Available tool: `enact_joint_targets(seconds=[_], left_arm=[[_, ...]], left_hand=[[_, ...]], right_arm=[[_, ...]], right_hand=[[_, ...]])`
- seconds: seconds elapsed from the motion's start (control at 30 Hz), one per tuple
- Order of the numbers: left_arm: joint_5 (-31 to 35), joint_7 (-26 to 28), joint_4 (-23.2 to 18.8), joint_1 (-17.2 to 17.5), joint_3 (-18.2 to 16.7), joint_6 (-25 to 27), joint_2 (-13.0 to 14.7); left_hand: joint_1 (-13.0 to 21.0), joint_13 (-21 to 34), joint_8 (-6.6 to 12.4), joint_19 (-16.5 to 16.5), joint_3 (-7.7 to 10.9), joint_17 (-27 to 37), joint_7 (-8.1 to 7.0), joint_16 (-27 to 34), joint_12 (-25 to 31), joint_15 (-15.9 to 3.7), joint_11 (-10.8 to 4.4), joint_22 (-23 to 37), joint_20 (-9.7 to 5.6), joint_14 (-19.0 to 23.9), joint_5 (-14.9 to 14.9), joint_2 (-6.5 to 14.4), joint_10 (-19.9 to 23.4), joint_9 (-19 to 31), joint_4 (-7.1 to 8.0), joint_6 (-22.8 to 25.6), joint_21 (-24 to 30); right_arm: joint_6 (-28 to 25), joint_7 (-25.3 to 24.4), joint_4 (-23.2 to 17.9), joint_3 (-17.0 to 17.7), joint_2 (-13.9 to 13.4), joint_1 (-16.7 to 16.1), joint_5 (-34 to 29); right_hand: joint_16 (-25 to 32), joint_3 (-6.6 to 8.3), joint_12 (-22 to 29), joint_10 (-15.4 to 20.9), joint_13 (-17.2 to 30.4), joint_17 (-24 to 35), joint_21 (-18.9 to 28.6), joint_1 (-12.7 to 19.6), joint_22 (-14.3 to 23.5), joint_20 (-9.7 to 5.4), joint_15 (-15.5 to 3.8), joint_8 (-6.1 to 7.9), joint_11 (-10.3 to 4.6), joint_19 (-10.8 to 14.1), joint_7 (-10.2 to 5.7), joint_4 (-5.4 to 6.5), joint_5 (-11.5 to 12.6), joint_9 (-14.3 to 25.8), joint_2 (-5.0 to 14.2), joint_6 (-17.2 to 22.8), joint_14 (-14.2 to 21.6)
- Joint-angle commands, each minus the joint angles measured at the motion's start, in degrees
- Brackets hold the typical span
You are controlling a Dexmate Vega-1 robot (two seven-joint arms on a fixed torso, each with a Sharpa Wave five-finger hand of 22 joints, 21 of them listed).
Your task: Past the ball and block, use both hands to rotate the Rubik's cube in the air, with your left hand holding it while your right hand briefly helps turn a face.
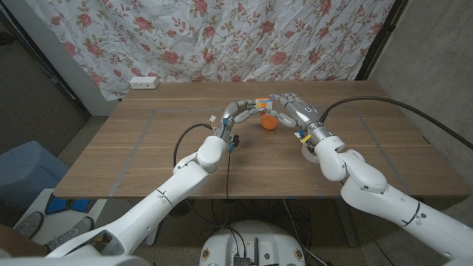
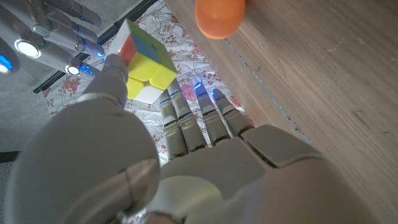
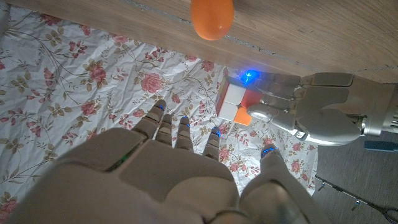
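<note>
— What does the surface look like?

— A wooden tabletop [image 1: 148, 148] with plank grain and pale tape lines marking out a rectangle on it. Behind it hangs a white curtain [image 1: 222, 37] printed with pink roses, and a white power strip [image 1: 143, 83] lies at the tabletop's far left edge, against the curtain. Grey wall panels stand at the left, a dark frame at the right, and a blue bin [image 1: 26, 174] sits on the floor by the left side.

— And the Rubik's cube?

— The Rubik's cube [image 1: 264, 105] is up in the air above the far middle of the tabletop. The left hand [image 1: 240, 112] holds it: in the left wrist view its thumb presses one side of the cube [image 2: 146, 62] while the other fingers [image 2: 186, 121] reach up under it, lying close together.

— The right hand?

— The right hand [image 1: 290, 106] is just beside the cube, across from the left hand. In the right wrist view its fingers [image 3: 171, 130] are spread and stretched toward the cube [image 3: 235, 102], clear of it, holding nothing.

— Anything else there?

— An orange ball [image 1: 269, 123] rests on the tabletop just beneath the two hands, close to a tape line. It shows in both wrist views near the tabletop's edge [image 2: 219, 15] [image 3: 211, 17].
</note>
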Motion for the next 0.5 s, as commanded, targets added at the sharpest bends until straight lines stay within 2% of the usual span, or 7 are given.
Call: enact_joint_targets(seconds=[0.03,0.5], left_arm=[[-0.05,0.03,0.14,-0.09,0.05,0.32,-0.06],[-0.18,-0.06,1.24,-0.66,0.21,-0.2,-0.59]], left_hand=[[0.32,0.25,0.33,-0.12,-0.17,0.23,0.21,-0.12,0.09,-7.26,-0.29,0.21,0.11,0.38,0.3,1.02,0.39,0.24,0.05,0.19,-0.08],[0.33,0.38,0.17,-0.16,-0.32,0.22,0.28,-0.16,0.01,-7.32,-0.15,0.21,0.2,0.41,0.31,1.15,0.46,0.26,0.02,0.28,-0.08]], right_arm=[[0.5,1.32,0.59,-0.24,0.37,0.48,-0.39],[0.93,2.35,1.2,-0.36,0.36,1.05,-0.39]], right_hand=[[-0.08,-0.09,-0.17,-0.4,0.1,0.05,0.05,-0.11,0.21,-0.09,0.17,0.28,-0.01,-0.3,-0.24,0.27,0.49,0.12,0.79,0.74,-0.25],[-0.06,-0.14,-0.23,-0.69,0.12,0.04,0.06,-0.22,0.21,-0.18,0.12,0.46,-0.38,-0.44,-0.25,0.42,0.53,0.16,0.86,2.1,-0.4]])
